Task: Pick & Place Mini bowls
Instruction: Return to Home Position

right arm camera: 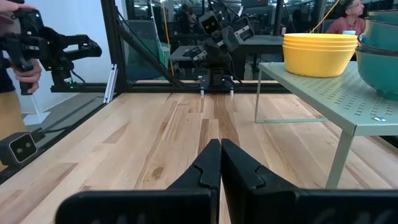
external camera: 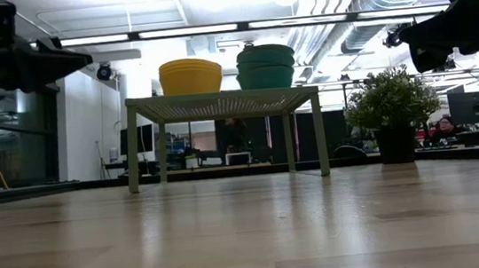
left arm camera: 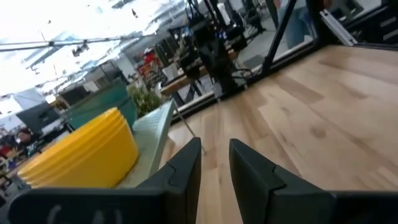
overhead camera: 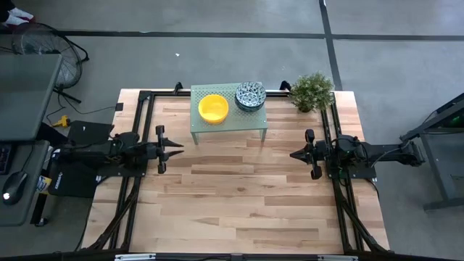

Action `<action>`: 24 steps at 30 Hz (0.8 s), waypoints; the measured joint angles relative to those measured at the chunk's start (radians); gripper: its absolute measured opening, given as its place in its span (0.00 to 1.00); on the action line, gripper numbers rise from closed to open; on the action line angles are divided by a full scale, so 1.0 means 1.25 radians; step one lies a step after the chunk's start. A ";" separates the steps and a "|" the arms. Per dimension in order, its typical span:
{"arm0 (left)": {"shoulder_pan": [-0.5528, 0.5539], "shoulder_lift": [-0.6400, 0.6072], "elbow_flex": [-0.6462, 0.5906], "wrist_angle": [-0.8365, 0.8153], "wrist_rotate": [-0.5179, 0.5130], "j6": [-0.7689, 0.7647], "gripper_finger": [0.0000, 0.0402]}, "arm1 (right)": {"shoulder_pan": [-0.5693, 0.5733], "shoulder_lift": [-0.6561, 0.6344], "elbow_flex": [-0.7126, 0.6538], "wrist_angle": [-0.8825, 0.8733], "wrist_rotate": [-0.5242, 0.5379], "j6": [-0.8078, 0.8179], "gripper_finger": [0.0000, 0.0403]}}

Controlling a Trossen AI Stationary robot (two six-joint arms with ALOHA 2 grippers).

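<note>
Wood table (overhead camera: 239, 196), mini bowls (overhead camera: 213, 108) on rack (overhead camera: 254, 127), left arm (overhead camera: 119, 149), right arm (overhead camera: 359, 153)

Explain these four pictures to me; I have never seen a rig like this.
This is a robot with two dark arms at a wooden table. One picture looks straight down, one looks level across the tabletop, and two come from cameras on the arms' wrists. On the table stands a pale green rack. It carries a stack of yellow bowls and a stack of patterned bowls, side by side. A potted plant stands beside the rack. The left tool and right tool hover over bare wood, holding nothing. The left's fingers are slightly apart; the right's are closed.
</note>
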 joint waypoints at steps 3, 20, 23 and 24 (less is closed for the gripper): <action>0.000 0.001 0.000 -0.001 0.003 0.002 0.20 | 0.000 0.000 0.000 0.000 0.000 0.000 0.00; 0.000 0.001 -0.001 -0.007 0.003 0.004 0.20 | 0.000 0.000 0.000 0.000 0.000 0.000 0.00; 0.000 0.001 -0.001 -0.007 0.003 0.004 0.20 | 0.000 0.000 0.000 0.000 0.000 0.000 0.00; 0.000 0.001 -0.001 -0.007 0.003 0.004 0.20 | 0.000 0.000 0.000 0.000 0.000 0.000 0.00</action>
